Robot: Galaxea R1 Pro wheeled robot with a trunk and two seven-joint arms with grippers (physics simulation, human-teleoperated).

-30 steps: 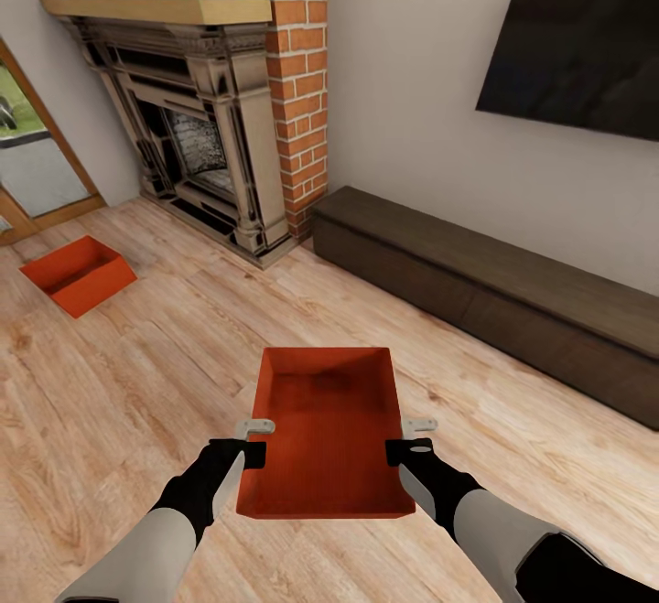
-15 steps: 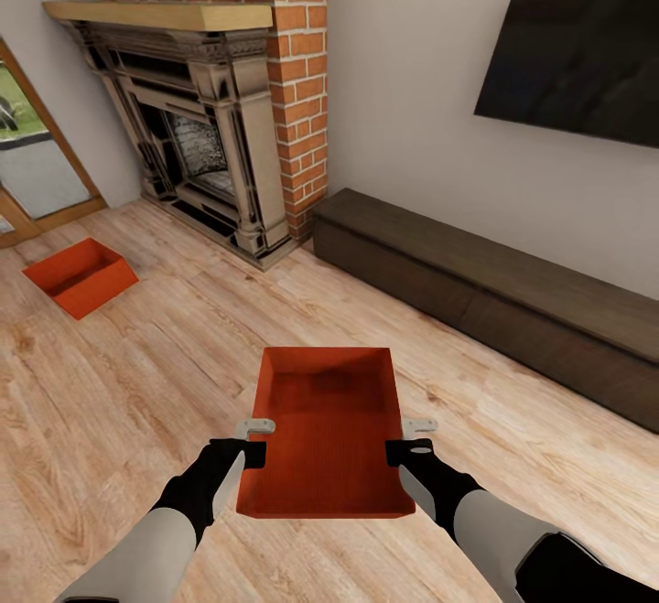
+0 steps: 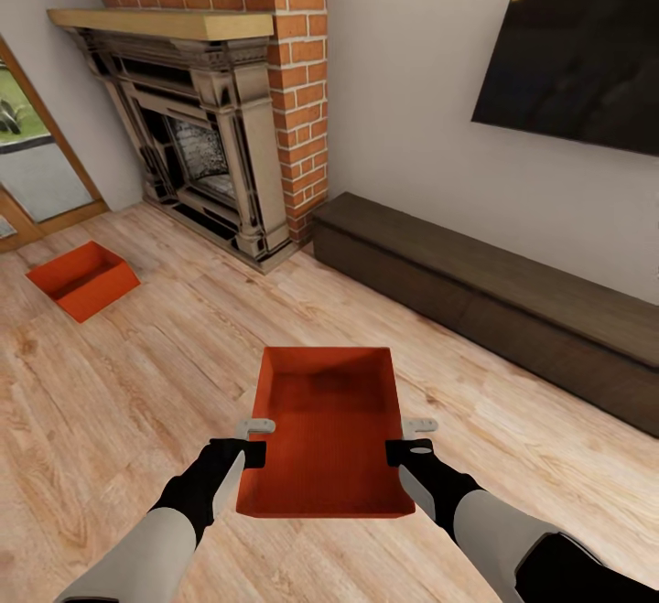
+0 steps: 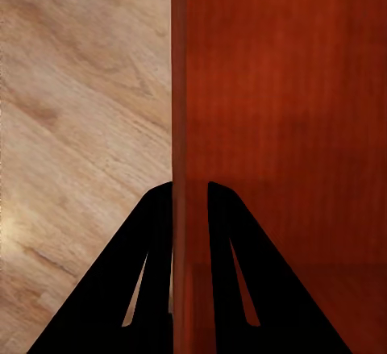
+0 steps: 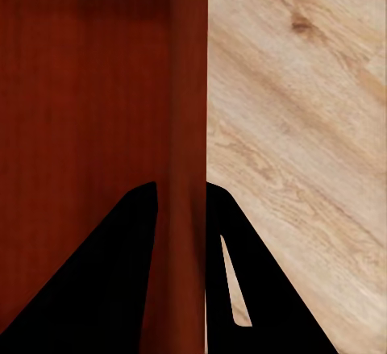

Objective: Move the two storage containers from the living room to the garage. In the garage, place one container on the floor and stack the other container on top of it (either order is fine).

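So both arms are carrying one storage container [image 3: 325, 429] out in front, above the wood plank floor [image 3: 137, 383]. The left gripper [image 4: 190, 197] is pinched on its left wall and the right gripper [image 5: 179, 197] is clamped on the right wall. The other container [image 3: 82, 280] sits on the planks near the brick fireplace [image 3: 229, 118], well apart from the dark low cabinet [image 3: 485, 301].
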